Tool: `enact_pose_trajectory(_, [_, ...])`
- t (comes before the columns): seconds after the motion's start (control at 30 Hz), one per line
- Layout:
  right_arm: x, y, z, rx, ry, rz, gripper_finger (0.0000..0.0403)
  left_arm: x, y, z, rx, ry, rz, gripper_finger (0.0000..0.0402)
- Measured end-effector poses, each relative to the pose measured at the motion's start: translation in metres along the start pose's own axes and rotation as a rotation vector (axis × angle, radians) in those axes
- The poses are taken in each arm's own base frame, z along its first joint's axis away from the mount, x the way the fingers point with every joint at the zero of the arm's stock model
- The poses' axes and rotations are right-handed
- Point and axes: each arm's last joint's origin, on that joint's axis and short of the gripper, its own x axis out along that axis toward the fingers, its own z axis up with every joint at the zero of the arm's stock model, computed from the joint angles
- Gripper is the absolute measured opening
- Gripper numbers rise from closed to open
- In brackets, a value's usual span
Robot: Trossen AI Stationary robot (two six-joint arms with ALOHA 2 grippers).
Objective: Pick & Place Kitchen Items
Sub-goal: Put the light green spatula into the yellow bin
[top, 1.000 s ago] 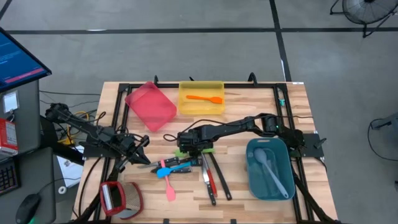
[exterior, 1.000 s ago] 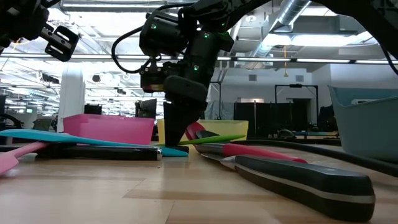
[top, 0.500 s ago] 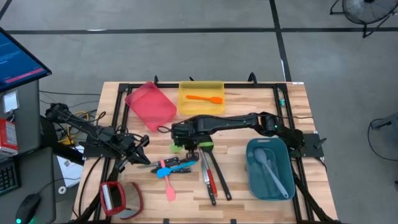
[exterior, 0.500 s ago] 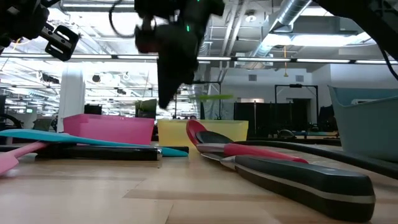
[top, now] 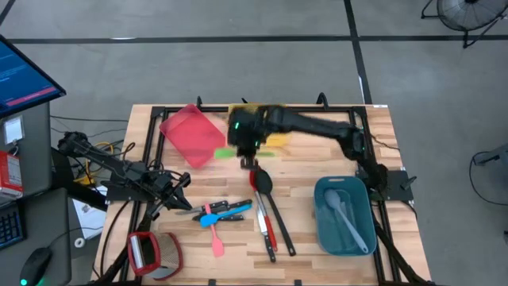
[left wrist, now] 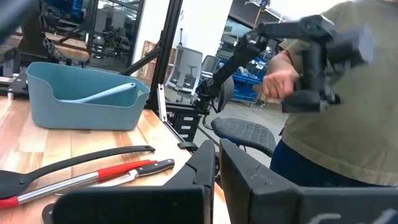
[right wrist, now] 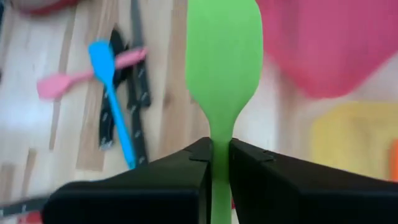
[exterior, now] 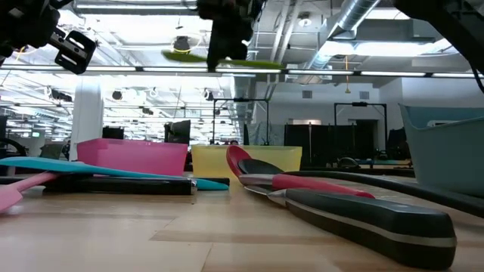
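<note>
Since a second ago: right gripper (top: 242,152) lifted off the table from among the utensils and swung toward the far bins, green spatula (right wrist: 222,68) carried along; now high in the low view, blade and handle level across the top of the picture. Nothing else on the table shifted.

Left to right. Left gripper (left wrist: 216,163) parked over the table's left part, fingers clenched together on nothing, idle. Near it on the wood, a crossed cluster: blue spatula (top: 224,214), pink spatula (top: 217,244), black-handled knives (top: 230,208). Farther back, pink bin (top: 193,135), tilted. Right gripper just beside that bin's right corner, over the near left corner of the yellow bin (top: 276,141); jaws pinched on the green spatula's thin neck, blade sticking straight out ahead of the fingertips. Below and behind the jaws: red spoon (top: 268,226), black spoon (top: 274,210). Far right, teal bin (top: 343,216) with a grey spoon (top: 347,216) inside.

Risks, as judgement: narrow grip on a slim neck, so possible swivel or slip during a quick swing. Blade well ahead of the jaws, so a drop aimed by gripper position could land across a bin wall, or in the pink bin instead.
</note>
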Motion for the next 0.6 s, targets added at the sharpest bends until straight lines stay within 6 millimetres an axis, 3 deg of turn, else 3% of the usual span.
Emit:
enact_pose_trajectory(0.13, [-0.026, -0.036, -0.003, 0.062, -0.086, -0.001, 0.0018, 0.000, 0.000, 0.000, 0.000, 0.000, 0.000, 0.0008])
enact_pose_trajectory(0.3, [-0.039, -0.083, -0.014, 0.122, -0.114, -0.061, 0.0018, 0.000, 0.000, 0.000, 0.000, 0.000, 0.000, 0.0008])
enact_pose_trajectory(0.4, [-0.037, -0.111, -0.020, 0.148, -0.127, -0.098, 0.0018, 0.000, 0.000, 0.000, 0.000, 0.000, 0.000, 0.0008])
enact_pose_trajectory(0.6, [-0.006, -0.156, -0.041, 0.217, -0.050, -0.115, 0.0020, 0.000, 0.000, 0.000, 0.000, -0.001, -0.001, 0.0008])
